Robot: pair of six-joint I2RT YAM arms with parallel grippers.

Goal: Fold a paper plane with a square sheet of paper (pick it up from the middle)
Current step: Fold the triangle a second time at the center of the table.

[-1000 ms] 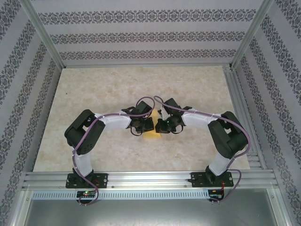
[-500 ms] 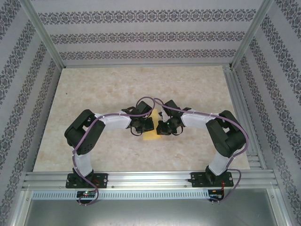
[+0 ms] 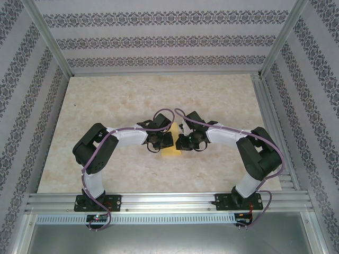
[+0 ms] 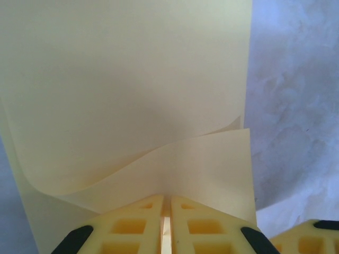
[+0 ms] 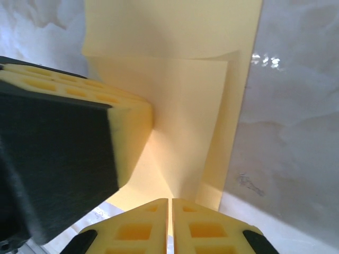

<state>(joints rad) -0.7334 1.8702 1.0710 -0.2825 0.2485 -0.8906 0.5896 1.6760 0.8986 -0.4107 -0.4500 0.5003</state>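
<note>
Aluminium rails (image 3: 169,200) at the near edge carried both arm bases. From them the two black-and-white arms (image 3: 95,151) bent inward to meet over the middle of the pale, marbled counter (image 3: 106,100).

The left gripper (image 4: 166,214) had its ribbed yellow fingers pressed together, clamped on the near edge of the square sheet of thin yellow paper (image 4: 132,90). The sheet was doubled over: a shorter flap with a wavy top edge stood in front of a taller layer behind it. The right gripper (image 5: 170,211) likewise had its fingers together, but held nothing, just above the same sheet. In the right wrist view the left gripper's black-and-yellow finger lay against the sheet just to the left.

From above, the sheet showed as a small yellow patch between the two gripper heads and slightly nearer than them. Whether it touched the counter I could not tell.

Beyond the grippers the counter ran back to grey-patterned fabric walls (image 3: 169,42).
</note>
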